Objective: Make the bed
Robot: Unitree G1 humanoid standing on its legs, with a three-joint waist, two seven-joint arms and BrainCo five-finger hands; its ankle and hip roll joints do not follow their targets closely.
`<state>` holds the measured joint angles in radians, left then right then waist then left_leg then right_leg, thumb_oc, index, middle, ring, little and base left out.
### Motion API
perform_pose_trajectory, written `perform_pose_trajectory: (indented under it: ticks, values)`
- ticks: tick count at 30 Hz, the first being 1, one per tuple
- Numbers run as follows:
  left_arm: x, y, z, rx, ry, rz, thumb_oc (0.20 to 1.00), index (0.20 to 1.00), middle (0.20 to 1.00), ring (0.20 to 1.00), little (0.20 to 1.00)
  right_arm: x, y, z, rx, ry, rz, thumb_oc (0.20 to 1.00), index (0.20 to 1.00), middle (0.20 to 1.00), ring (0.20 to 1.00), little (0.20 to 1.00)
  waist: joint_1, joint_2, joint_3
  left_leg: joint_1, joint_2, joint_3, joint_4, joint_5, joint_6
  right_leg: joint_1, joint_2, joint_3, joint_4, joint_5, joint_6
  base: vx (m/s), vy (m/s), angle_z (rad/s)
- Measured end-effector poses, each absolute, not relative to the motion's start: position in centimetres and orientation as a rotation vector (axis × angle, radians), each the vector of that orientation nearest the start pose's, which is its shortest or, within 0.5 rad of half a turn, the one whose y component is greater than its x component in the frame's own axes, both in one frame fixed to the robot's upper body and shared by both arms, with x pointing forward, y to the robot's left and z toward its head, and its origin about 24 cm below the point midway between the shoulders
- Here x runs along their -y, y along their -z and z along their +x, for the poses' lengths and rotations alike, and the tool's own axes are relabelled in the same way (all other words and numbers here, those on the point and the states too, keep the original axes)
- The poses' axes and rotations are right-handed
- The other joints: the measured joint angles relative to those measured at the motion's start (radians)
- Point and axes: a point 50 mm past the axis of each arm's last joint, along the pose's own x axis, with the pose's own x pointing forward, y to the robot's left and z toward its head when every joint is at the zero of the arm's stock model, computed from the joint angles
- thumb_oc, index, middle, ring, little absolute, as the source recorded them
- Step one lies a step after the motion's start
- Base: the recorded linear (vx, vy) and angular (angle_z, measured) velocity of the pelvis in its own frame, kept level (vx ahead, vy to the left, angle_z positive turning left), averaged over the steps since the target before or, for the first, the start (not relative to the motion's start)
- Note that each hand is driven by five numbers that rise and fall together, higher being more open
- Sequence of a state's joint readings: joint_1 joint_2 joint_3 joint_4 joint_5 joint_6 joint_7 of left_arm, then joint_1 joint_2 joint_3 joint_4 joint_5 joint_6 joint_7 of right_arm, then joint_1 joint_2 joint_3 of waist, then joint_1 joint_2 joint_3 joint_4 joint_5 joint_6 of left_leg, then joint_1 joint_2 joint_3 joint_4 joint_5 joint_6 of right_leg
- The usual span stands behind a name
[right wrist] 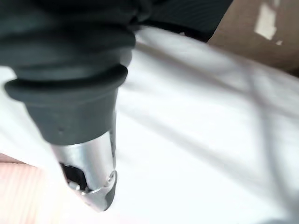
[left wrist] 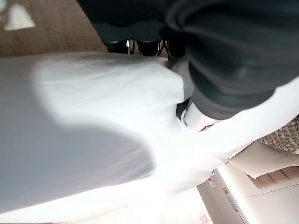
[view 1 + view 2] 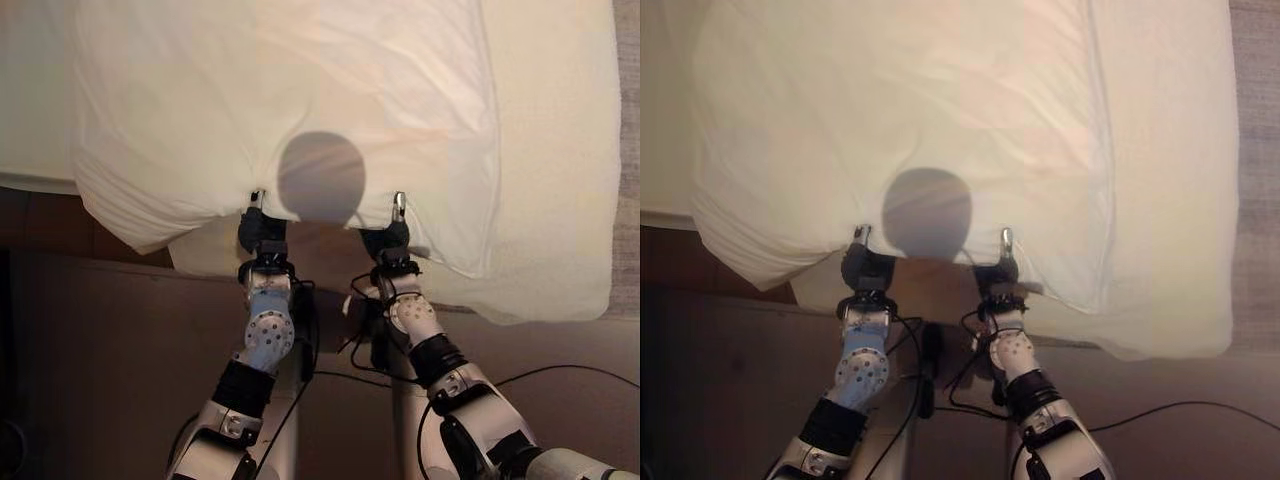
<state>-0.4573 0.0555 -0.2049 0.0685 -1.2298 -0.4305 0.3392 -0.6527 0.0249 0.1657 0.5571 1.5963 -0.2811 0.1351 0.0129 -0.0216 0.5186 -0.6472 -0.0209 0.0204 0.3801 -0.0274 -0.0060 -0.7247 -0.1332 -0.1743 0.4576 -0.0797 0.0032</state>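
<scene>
The soft white cloth quilt (image 3: 290, 110) is lying spread over the bed, filling the scene from about 9 o'clock round to 2 o'clock, its near hem sagging over the bed's edge toward the floor. Under it and out to 3 o'clock the pale cream mattress cover (image 3: 560, 150) is showing, running on past the quilt's right-hand border and hanging a little lower at 4 o'clock.

Both arms are reaching up from 6 o'clock to that near hem. The left hand (image 3: 262, 222) is meeting the cloth at roughly 10 o'clock of the scene's centre, and the right hand (image 3: 392, 228) just at 2 o'clock — the two well apart, with a sagging stretch of hem between them. In each case the fingers are disappearing under the fabric; a single silver tip is poking up on either side. The wrist views are giving me the dark ribbed covers and white cloth pressed close; the left hand is gripping the quilt, but whether the right is gripping it or merely lying against it — I cannot tell.

Brown carpeted floor (image 3: 100, 360) is lying below.
</scene>
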Motion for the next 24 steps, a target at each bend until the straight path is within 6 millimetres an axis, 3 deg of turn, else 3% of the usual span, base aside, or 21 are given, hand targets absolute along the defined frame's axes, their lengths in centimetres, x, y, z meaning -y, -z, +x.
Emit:
perform_pose_trajectory:
  ticks: [19,24]
  values:
    - [-11.7,-14.7,31.7,0.282,-0.062,-1.263,0.2,0.2,0.2,0.2,0.2,10.7,-10.6,35.9,0.203,-0.064,1.532,1.0,1.0,1.0,1.0,1.0,-0.004,0.0,0.0,-0.007,0.003,0.004,0.004,-0.002,-0.002,-0.011,0.001,0.003,0.01,-0.005,-0.001,0.0,0.0,0.0]
    - [-12.5,-14.5,31.8,0.289,-0.098,-1.272,0.2,0.2,0.2,0.2,0.2,10.9,-10.7,35.7,0.216,-0.067,1.539,1.0,1.0,1.0,1.0,1.0,-0.024,0.0,0.0,-0.007,0.004,0.004,0.004,-0.002,-0.002,-0.012,0.002,0.003,0.01,-0.005,-0.001,0.0,0.0,0.0]
